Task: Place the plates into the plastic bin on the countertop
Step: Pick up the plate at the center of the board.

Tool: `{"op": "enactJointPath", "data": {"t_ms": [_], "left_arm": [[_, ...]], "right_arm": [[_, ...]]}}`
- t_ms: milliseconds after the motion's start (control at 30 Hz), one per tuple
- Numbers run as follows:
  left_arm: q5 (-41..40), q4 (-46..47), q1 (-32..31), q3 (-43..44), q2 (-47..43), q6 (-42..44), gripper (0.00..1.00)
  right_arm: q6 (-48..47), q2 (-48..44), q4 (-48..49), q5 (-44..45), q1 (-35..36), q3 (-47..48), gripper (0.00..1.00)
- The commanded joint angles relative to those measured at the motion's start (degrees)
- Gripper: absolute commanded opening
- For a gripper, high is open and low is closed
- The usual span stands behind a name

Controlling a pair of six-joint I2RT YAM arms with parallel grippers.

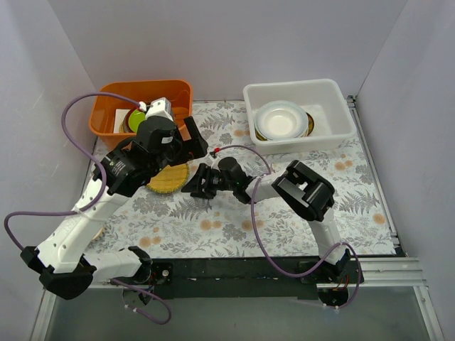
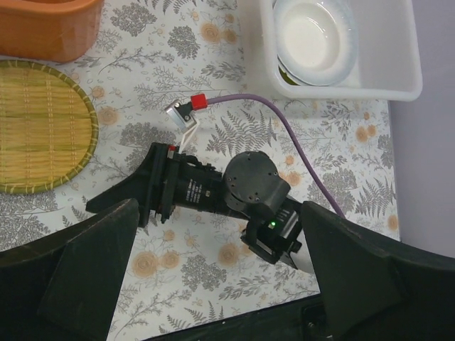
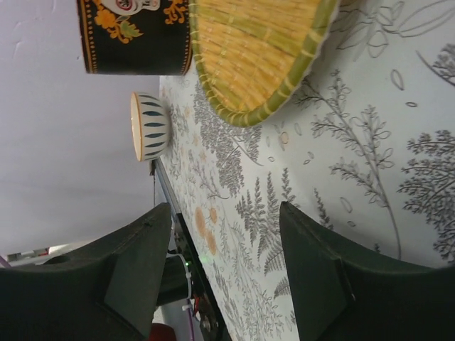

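The woven straw-yellow plate (image 1: pixel 168 180) lies on the countertop (image 1: pixel 234 220), partly under my left arm. It also shows in the left wrist view (image 2: pixel 39 128) and the right wrist view (image 3: pixel 249 50). My right gripper (image 1: pixel 193 183) is open and empty, low over the countertop just right of that plate, jaws toward it (image 3: pixel 226 213). My left gripper (image 1: pixel 197 145) is open and empty, above the right gripper (image 2: pixel 219 213). The plastic bin (image 1: pixel 334 135) at the back right holds a stack of plates with a white one on top (image 1: pixel 282 122), also seen in the left wrist view (image 2: pixel 316 35).
An orange tub (image 1: pixel 114 96) at the back left holds a lime-green plate (image 1: pixel 135 119) and other dishes. A black floral mug (image 3: pixel 135 35) and a striped small bowl (image 3: pixel 149 124) stand beyond the woven plate. A purple cable (image 2: pixel 284 128) crosses the countertop.
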Motion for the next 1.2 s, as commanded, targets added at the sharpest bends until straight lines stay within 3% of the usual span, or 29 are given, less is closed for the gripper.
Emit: {"op": "enactJointPath", "data": {"t_ms": [0, 400, 800, 1167], "left_arm": [[0.6, -0.3, -0.2, -1.9, -3.8, -1.1, 0.98], [2.1, 0.7, -0.2, -3.8, -6.0, -2.0, 0.98], [3.4, 0.7, -0.2, -4.4, -7.1, -2.6, 0.98], [4.1, 0.6, -0.2, -6.4, -8.5, -4.1, 0.98]], "right_arm": [[3.0, 2.9, 2.1, 1.1, -0.1, 3.6, 0.69], [7.8, 8.1, 2.5, 5.6, -1.6, 7.0, 0.58], [8.7, 14.0, -4.1, 7.9, -2.4, 16.5, 0.49], [10.6, 16.4, -4.1, 8.6, -2.7, 18.2, 0.27]]}}
